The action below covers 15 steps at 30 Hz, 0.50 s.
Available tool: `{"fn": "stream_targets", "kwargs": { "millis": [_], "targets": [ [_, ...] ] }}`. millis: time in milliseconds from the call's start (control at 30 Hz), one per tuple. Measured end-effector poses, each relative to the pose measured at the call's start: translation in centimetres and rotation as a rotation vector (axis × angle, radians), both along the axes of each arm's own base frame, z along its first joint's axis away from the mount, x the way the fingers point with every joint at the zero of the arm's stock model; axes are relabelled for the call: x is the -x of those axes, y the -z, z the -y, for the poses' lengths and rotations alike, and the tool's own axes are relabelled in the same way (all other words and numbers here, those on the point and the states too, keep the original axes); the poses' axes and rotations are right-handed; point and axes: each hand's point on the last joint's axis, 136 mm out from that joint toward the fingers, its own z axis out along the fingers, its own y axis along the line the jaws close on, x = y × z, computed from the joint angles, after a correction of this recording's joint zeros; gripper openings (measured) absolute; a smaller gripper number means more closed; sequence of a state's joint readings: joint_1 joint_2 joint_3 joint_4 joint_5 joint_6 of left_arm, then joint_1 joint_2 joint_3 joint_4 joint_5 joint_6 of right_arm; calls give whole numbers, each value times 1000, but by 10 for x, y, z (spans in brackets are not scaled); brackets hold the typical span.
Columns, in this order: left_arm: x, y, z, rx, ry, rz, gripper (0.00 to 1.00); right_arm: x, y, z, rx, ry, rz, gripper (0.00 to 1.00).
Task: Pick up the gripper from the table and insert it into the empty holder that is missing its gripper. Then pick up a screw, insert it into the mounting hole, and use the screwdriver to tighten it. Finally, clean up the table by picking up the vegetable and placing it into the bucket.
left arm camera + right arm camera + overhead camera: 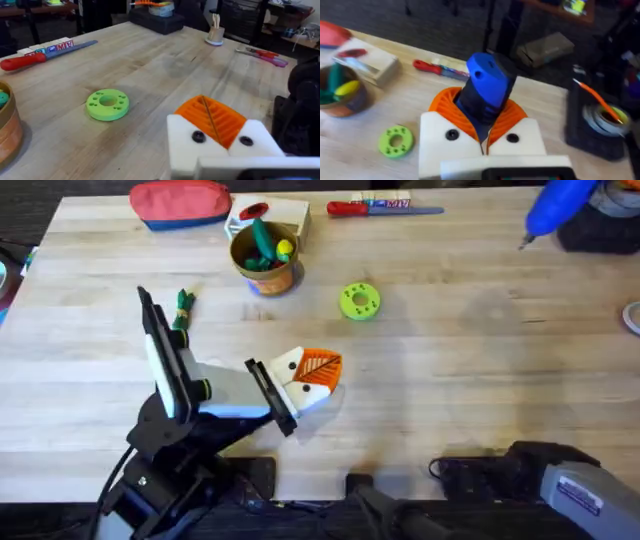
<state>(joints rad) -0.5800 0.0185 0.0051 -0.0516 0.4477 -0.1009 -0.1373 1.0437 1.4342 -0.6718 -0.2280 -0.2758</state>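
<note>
Right claw around screwdriver

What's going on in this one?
The right hand grips the blue screwdriver near the table's far right corner. The left hand sits low at mid-table, its orange pads pressed together. The vegetable lies on the table left of the bucket, not yet in it.

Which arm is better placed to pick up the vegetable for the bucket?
Left. The left end effector is empty and sits nearer the vegetable; the right end effector is far off, holding the screwdriver.
</note>
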Motion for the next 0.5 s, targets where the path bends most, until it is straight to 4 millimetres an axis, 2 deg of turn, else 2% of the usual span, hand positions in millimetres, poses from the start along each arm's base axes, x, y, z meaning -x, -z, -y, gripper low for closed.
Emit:
{"fn": "stream_targets", "kwargs": {
  "millis": [200,500],
  "targets": [
    [0,0,0,0,0,0,5,15,2,-61,-126,-197,177,7],
    [0,0,0,0,0,0,5,57,34,-183,-273,-628,254,7]
  ]
}}
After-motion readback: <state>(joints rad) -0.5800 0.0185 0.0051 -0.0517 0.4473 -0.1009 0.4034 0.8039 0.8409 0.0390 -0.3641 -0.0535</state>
